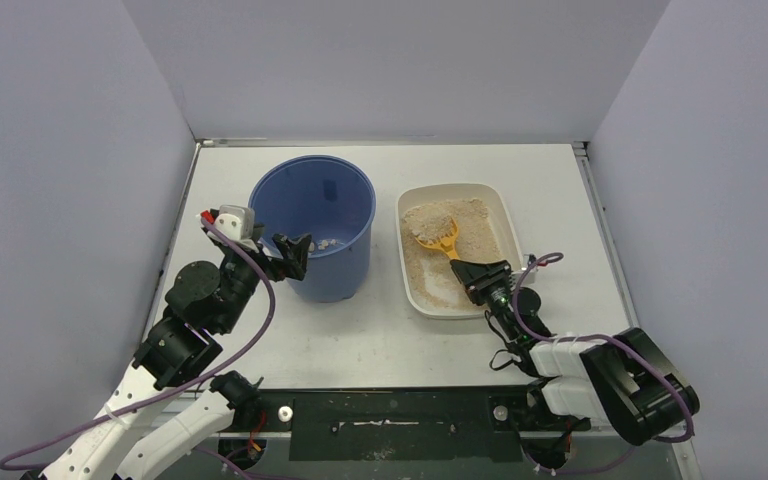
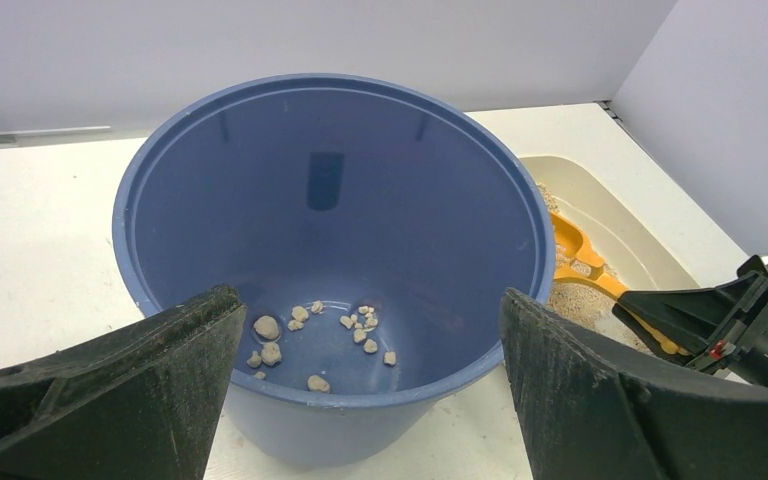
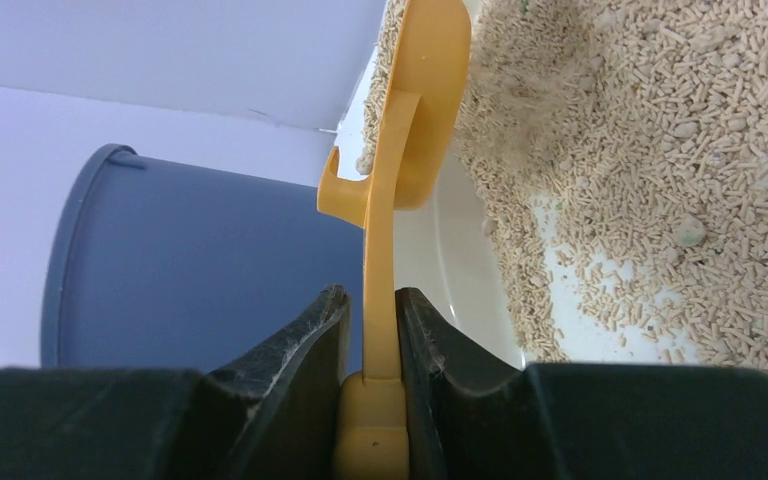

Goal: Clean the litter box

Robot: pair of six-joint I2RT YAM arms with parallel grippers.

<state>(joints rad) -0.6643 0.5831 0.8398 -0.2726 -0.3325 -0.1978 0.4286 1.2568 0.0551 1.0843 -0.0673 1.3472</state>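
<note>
Right arm stretched low over the litter box, which sits on the table just right of the blue bucket. Right hand pinches the orange scoop by its handle, head above the litter. Left arm bent; left hand spread wide at the bucket's near-left rim.

This is a robotics lab cell, not a home. A white table is boxed in by plain pale panels: a back wall and side walls on both flanks, all bare and evenly lit. A left arm and a right arm are bolted at the table's near edge beside a black strip, and purple cables loop along them in the open. The household things on the table, a blue bucket, a litter box and an orange scoop, stand there as staged props.
</note>
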